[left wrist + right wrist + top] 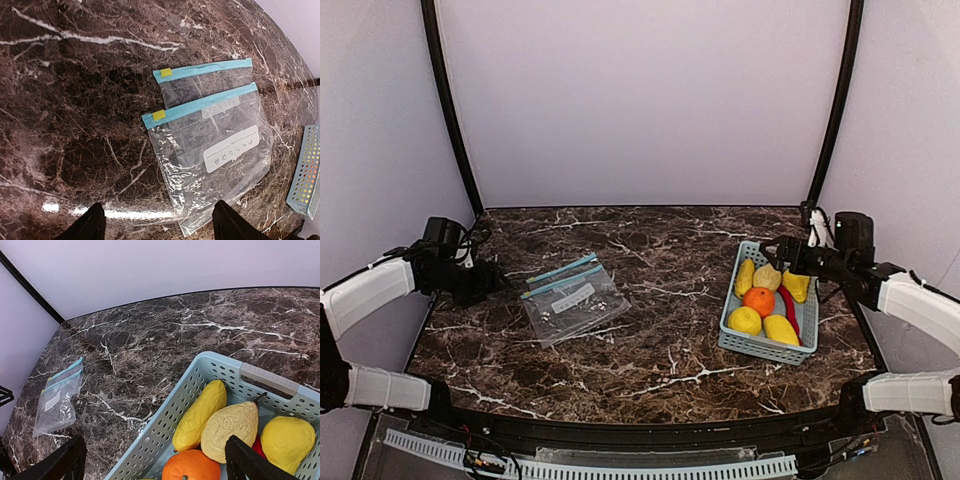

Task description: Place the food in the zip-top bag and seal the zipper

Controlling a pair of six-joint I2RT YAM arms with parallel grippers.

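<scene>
Two clear zip-top bags lie flat and overlapping on the marble, each with a teal zipper strip and a yellow slider; the nearer bag [215,150] [575,300] partly covers the far one [205,80]. My left gripper [160,225] [492,280] hovers open just left of them, with the nearer bag's corner below the gap. The food sits in a pale blue basket [760,345] [165,425]: a long yellow fruit [200,415], a pale yellow pear [230,425], a yellow lemon [287,437], an orange [191,466] [759,300] and a red chili [790,308]. My right gripper [157,462] [777,250] hangs open over the basket's far end.
The marble table [660,250] is ringed by pale walls and two black corner posts [450,110]. The basket's edge [305,175] shows at the right of the left wrist view. A white cable rail [590,462] runs along the near edge.
</scene>
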